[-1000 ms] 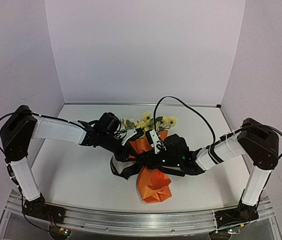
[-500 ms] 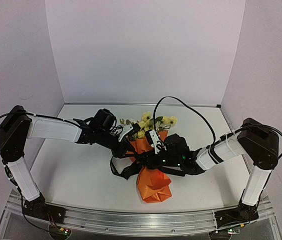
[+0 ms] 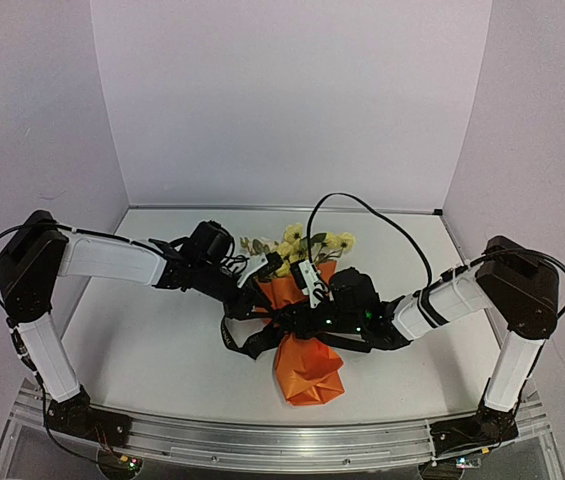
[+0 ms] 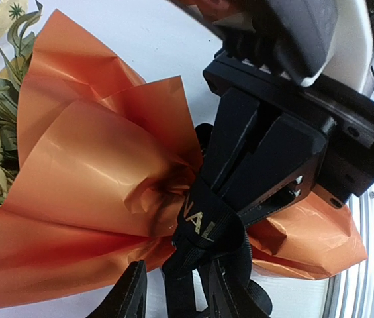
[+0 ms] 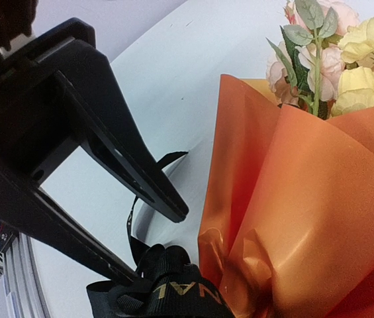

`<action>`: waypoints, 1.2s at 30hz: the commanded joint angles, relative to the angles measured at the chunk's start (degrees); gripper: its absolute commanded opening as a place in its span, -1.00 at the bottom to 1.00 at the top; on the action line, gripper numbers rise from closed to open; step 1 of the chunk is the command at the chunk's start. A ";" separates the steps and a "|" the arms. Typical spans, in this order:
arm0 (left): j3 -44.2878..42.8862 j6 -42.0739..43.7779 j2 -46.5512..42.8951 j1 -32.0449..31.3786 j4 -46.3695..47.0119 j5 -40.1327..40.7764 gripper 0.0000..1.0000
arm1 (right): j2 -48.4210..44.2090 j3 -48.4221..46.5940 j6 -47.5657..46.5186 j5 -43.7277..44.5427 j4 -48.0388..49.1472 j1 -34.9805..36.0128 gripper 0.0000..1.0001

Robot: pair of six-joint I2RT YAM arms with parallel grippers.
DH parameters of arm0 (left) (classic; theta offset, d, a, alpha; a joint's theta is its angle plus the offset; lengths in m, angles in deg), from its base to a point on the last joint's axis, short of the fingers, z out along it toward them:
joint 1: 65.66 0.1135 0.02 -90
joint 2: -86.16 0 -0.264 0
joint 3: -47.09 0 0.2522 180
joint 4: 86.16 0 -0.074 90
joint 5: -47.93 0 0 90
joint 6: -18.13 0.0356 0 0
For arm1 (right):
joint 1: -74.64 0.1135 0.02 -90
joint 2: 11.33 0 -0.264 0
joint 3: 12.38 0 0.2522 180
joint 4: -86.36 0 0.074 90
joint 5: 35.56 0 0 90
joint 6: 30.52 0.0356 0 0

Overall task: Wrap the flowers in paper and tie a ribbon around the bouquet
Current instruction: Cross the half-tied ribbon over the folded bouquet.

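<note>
Left arm reaches in from the left, low over the counter (image 3: pixel 142 350). The left pincer (image 3: pixel 254 293) is at the left flank of the bouquet (image 3: pixel 307 365), its jaws parted and nothing clamped. In the left wrist view its two fingers straddle the ribbon (image 4: pixel 200 222), with a strip of counter showing between one finger and the band. The ribbon is black with pale lettering and wraps the pinched waist of the paper (image 4: pixel 87 165). A slack loop lies on the counter just left of the cone. The bouquet lies mid-counter. Its flowers (image 3: pixel 307 242), yellow and cream-pink, point to the far wall, and the folded orange foot points to the near edge. The right pincer (image 4: pixel 239 211) comes in from the right with jaws closed and pinched on the ribbon at the waist. It touches the band just beside the knot. The right arm is stretched low across from the right.
</note>
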 commanded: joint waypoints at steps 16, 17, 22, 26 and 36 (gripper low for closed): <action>-2.86 3.08 2.44 0.42 1.25 -3.91 -0.29 | -0.37 -2.71 -0.34 -1.99 1.44 -0.23 -1.00; -2.81 3.11 2.44 0.41 1.55 -4.05 -0.29 | -0.31 -2.81 -0.26 -2.04 1.43 -0.24 -1.00; -2.70 3.12 2.28 0.43 2.71 -4.23 -0.36 | -0.12 -3.01 0.03 -1.93 1.41 -0.26 -0.99; -2.86 3.23 2.40 0.40 2.91 -4.49 -0.63 | -0.04 -3.03 0.13 -2.00 1.36 -0.27 -0.99; -3.12 0.01 1.24 0.35 2.35 -5.46 -1.00 | -2.27 -0.15 2.58 2.54 1.37 -0.25 -0.60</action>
